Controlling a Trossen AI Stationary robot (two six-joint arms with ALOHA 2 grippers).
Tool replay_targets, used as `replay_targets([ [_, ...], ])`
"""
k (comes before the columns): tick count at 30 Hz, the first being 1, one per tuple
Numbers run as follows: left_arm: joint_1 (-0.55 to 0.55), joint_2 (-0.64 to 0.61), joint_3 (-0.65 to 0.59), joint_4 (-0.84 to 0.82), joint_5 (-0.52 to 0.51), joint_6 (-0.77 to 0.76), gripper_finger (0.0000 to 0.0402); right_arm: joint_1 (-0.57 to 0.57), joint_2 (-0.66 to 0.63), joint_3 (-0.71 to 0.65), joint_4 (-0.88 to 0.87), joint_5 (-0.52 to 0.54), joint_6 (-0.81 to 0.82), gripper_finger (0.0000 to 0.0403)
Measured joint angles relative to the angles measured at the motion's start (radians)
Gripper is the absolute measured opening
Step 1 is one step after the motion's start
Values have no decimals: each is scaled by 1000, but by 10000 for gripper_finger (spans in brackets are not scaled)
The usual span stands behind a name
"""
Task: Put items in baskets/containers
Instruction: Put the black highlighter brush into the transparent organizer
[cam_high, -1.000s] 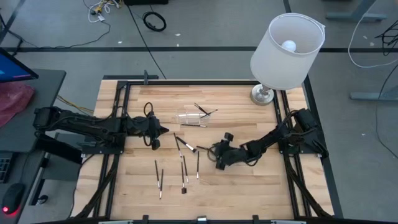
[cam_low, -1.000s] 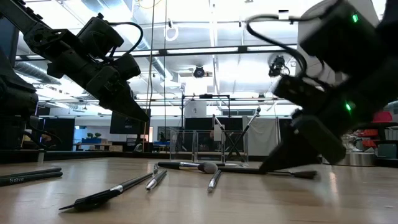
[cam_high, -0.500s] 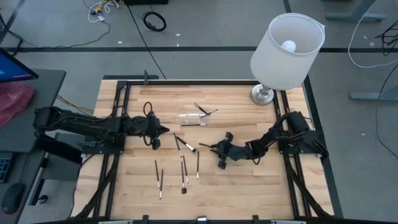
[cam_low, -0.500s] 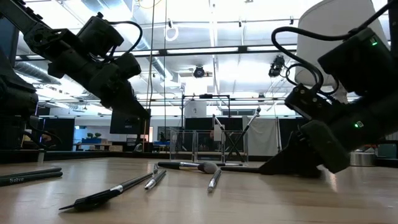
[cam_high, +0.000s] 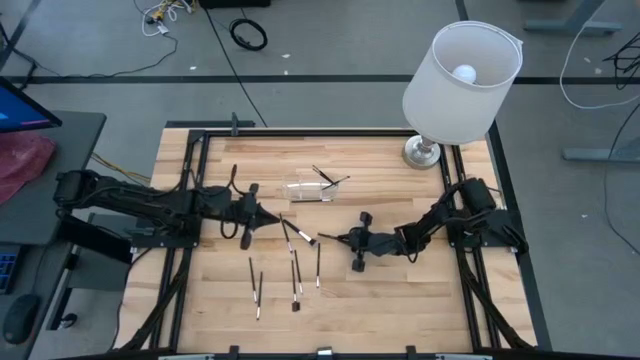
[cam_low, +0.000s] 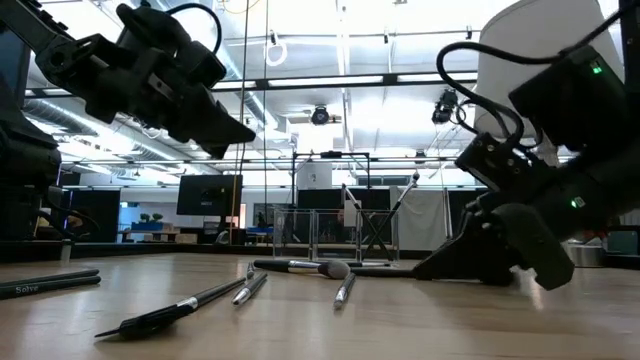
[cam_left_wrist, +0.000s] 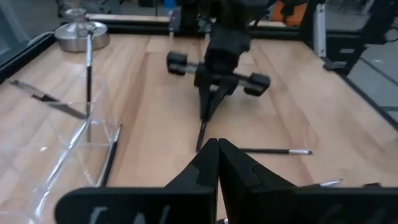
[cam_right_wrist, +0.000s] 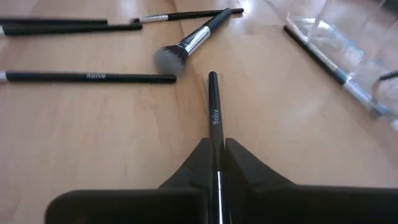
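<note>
Left gripper (cam_high: 262, 212) hovering above the table (cam_high: 400, 290) left of centre, fingers pressed together around nothing, pointing toward the scattered brushes. Loose brushes (cam_high: 294, 270) lying flat on the wood below and right of that gripper, mostly side by side, a fluffy-tipped brush (cam_right_wrist: 189, 42) angled among them. Clear container (cam_high: 308, 189) standing upright near the table's far middle, a few brushes (cam_high: 330, 179) sticking out of its mouth, one thin brush (cam_left_wrist: 113, 155) resting beside its wall. Right gripper (cam_high: 344, 238) sitting low at table level right of centre, fingers clamping a dark-handled brush (cam_right_wrist: 214, 118), handle pointing toward the fluffy-tipped one. Lamp (cam_high: 462, 82) standing at the far right corner.
</note>
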Motion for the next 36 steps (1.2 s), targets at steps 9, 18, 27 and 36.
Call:
replay_targets([
  [9,-3,0,0,-4,-99,2,12,-78,-240,253,-637,65,-248,16],
  [18,-3,0,0,-45,-110,3,12,-244,-295,668,-1163,106,-667,16],
  [27,-2,0,0,-122,-111,5,12,-341,-284,792,-1315,35,-1182,16],
  [36,-2,0,0,-167,-112,2,12,-372,-175,792,-1332,-26,-1408,16],
])
